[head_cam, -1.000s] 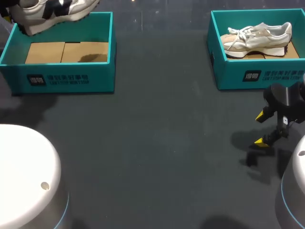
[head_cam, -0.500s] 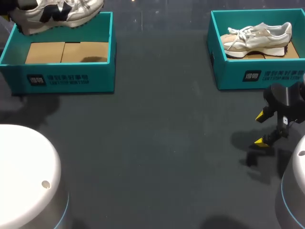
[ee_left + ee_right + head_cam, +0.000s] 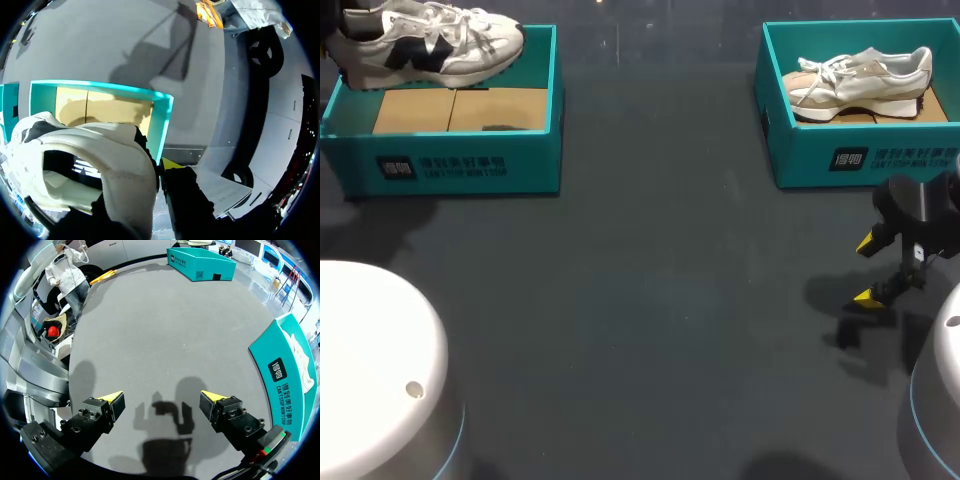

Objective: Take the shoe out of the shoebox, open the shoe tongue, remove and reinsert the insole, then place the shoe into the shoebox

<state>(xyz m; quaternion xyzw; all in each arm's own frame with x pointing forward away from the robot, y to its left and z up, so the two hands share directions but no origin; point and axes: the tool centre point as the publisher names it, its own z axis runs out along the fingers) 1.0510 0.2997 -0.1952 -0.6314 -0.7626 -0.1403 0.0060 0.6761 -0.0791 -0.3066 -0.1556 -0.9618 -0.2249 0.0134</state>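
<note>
A white shoe point(image 3: 430, 45) with black side marks hangs level over the back of the left teal shoebox point(image 3: 460, 165). In the left wrist view my left gripper point(image 3: 152, 170) is shut on the heel collar of this shoe point(image 3: 100, 160); one yellow-tipped finger point(image 3: 171, 163) shows outside the collar and the other is hidden by the shoe. The box point(image 3: 164, 125) with its cardboard floor lies under and ahead of the shoe. My right gripper point(image 3: 873, 270) stands open and empty over the bare table, in front of the right shoebox point(image 3: 860, 155); its open fingers frame only tabletop in the right wrist view point(image 3: 161, 400).
The right teal shoebox holds a beige and white shoe point(image 3: 865, 80) standing on its sole. In the right wrist view that box point(image 3: 286, 375) is beside the right gripper and the left box point(image 3: 200, 262) is far ahead. Dark tabletop point(image 3: 650, 300) lies between the boxes.
The white shoe has moved down and levelled out above the left shoebox, coming fully into the head view. The right arm has kept still.
</note>
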